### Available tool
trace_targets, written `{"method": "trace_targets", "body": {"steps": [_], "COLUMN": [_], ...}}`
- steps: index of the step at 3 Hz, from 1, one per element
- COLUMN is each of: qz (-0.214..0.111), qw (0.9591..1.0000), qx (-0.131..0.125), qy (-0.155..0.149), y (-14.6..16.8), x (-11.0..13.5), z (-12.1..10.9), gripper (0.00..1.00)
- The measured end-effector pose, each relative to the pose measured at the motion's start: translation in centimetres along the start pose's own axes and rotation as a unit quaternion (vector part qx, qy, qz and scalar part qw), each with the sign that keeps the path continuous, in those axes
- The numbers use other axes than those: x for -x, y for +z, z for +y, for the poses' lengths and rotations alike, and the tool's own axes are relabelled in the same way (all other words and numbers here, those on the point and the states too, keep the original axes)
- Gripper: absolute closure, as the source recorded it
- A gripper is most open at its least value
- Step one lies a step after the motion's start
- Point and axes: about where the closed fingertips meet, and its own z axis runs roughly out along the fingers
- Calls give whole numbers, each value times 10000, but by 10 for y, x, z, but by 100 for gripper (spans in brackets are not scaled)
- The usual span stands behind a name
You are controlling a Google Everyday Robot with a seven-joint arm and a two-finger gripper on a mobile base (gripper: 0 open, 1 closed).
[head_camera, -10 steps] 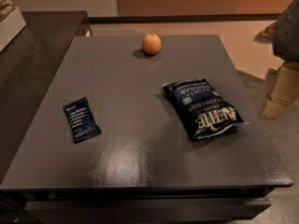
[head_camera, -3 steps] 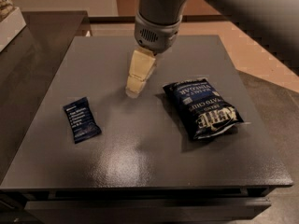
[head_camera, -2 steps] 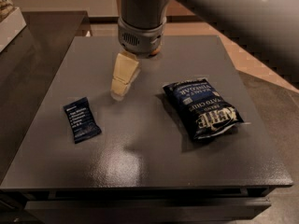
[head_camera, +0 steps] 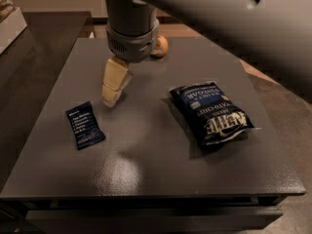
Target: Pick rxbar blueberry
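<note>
The task is at its early part; the grasp is not yet made. The small flat dark navy-blue snack bar wrapper with rows of white text, the rxbar blueberry (head_camera: 85,125), lies flat on the dark grey table top (head_camera: 146,174), well to the left of the large puffy dark-blue chip bag (head_camera: 210,112) as the camera sees it, and a little nearer to the front edge than the bag's middle. Nothing touches the bar and nothing covers it.

The cream-coloured gripper (head_camera: 110,99) hangs from the thick grey wrist of the arm (head_camera: 132,30). It is also left of the chip bag, between the bag and the bar, but much closer to the bar, and a bit further back than both. It is tilted, with its tip pointing down and toward the bar's side. It has hold of nothing, since the bar lies apart from it on the table. How far it is open I cannot tell. Its tip does not touch the table.

A small round orange fruit (head_camera: 160,46) sits behind the chip bag, partly hidden by the wrist; it is not part of the task.

What is left, in my judgement: to bring the gripper over the bar, lower it, close on the wrapper and lift it from the table.
</note>
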Motion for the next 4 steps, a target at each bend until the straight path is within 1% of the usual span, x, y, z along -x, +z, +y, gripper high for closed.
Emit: {"method": "trace_targets", "body": {"steps": [1,2,3,4], "qz": [0,103,102,184], "qw": [10000,9998,9989,9963], "qx": [0,149,361,575], "qy": [0,122,298,618], "y": [0,4,4,7], "x": [0,10,32,58], "z": [0,5,17,29], "gripper": [0,0,0,0]}}
